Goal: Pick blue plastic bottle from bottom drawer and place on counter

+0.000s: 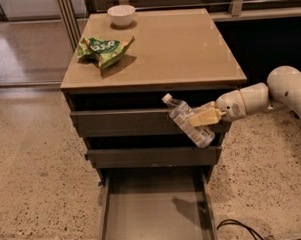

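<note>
Holding the blue plastic bottle [179, 112] about its middle, the gripper [198, 119] sits at the right-hand front of the cabinet, level with the top drawer [120, 122], on the end of a white arm [284, 88] that comes in from the right. Its pale yellow fingers [206, 114] are closed across the bottle's body, one lying over the label on the side facing the camera, so the bottle crosses between them at a slant. The white cap points up and to the left, just under the counter's front edge, while the base hangs lower and to the right, near the front of the middle drawer [142, 156]. The bottle is clear of every surface, touching only the fingers. Below it the bottom drawer [145, 217] stands pulled out, its flat floor carrying a dark shadow towards the right side. The counter [182, 45] above is glossy and tan, with a crumpled green snack bag [105, 48] on its left part and a small white bowl [121, 14] at the back left edge. A dark cable [240, 228] curls on the speckled floor [38, 177] to the drawer's right.
</note>
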Tool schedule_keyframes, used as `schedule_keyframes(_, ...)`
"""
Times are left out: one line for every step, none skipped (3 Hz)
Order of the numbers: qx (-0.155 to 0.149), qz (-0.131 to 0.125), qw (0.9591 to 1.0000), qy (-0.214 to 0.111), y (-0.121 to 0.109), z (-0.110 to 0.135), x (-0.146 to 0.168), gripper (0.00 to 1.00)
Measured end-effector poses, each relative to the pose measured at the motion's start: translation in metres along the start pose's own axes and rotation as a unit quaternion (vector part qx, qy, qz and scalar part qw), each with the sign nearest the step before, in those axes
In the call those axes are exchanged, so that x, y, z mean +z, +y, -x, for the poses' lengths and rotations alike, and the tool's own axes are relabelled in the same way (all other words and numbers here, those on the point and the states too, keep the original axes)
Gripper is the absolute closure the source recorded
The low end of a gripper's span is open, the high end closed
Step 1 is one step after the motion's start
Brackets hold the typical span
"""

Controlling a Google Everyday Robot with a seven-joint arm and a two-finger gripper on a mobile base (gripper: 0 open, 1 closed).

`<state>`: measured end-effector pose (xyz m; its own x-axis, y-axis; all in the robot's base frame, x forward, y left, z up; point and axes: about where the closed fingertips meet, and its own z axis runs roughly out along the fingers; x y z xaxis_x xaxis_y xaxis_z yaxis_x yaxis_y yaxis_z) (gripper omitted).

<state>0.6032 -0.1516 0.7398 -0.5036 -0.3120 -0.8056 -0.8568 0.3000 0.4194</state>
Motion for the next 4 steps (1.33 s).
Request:
schedule_keyframes(-0.01, 0.019, 0.9998, -0.005, 0.016, 0.016, -0.016, 1.0)
schedule_keyframes(-0.012, 0.037, 0.999, -0.023, 0.031, 0.041, -0.043, 1.0)
schedule_keyframes(-0.022, 0.041, 0.9982, -0.039, 0.037, 0.068, -0.067, 1.0)
schedule_keyframes(-0.035, 0.037, 0.9976, -0.047, 0.034, 0.099, -0.088, 1.0)
